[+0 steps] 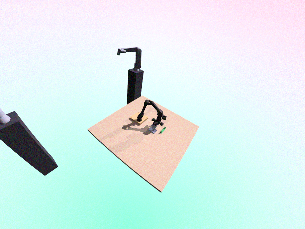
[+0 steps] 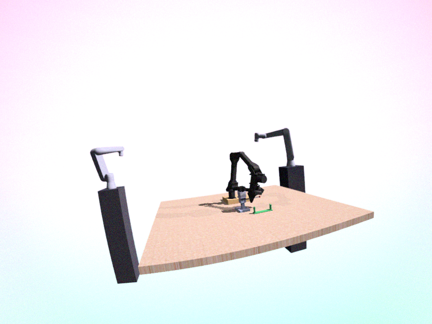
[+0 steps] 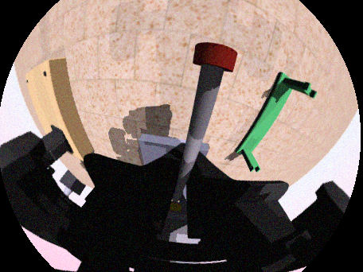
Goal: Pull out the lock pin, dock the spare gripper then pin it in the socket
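Observation:
My gripper (image 2: 251, 200) (image 3: 186, 147) is shut on the lock pin, just beside the mount. The pin (image 3: 204, 93) (image 2: 259, 196) has a grey shaft and a red head (image 3: 215, 56), which stands out past my fingers. Its far end runs down between the dark fingers in the wrist view and is hidden, so I cannot tell whether it is in the socket. The grey mount (image 1: 152, 130) (image 2: 242, 210) (image 3: 153, 149) stands upright on the table. A black body (image 2: 240, 188) sits on top of it and looks like the spare gripper; its spigot is hidden.
A green rack (image 1: 163, 130) (image 2: 262, 211) (image 3: 267, 119) with two uprights stands beside the mount, holding nothing. My arm's base stands on a wooden block (image 1: 134, 117) (image 2: 230, 201) (image 3: 60, 101). Two other arms stand on dark pedestals (image 1: 134, 85) (image 2: 116, 233) beyond the table edges.

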`<state>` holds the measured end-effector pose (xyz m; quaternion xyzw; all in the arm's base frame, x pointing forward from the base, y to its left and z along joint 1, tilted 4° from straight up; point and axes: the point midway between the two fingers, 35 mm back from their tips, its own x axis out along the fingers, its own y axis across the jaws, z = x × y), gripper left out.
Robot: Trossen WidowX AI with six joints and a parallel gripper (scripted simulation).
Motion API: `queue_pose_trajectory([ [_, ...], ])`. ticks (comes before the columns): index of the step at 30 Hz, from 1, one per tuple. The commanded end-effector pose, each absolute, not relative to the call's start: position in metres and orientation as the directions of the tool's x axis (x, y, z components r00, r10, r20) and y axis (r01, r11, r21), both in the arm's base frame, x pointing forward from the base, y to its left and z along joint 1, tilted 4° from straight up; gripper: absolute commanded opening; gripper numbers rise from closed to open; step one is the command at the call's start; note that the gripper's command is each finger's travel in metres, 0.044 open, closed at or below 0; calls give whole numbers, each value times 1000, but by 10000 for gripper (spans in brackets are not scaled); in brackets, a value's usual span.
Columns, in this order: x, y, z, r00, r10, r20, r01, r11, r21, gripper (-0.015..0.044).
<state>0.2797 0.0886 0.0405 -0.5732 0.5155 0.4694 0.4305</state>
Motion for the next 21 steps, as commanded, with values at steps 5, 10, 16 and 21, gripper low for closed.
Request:
queue_pose_trajectory([
  [5,280,83,40,29,-191,-981,-995,-100,-10,0],
  [10,280,81,40,29,-191,-981,-995,-100,-10,0],
  [16,281,79,40,29,-191,-981,-995,-100,-10,0],
  [21,281,76,39,29,-191,-981,-995,-100,-10,0],
])
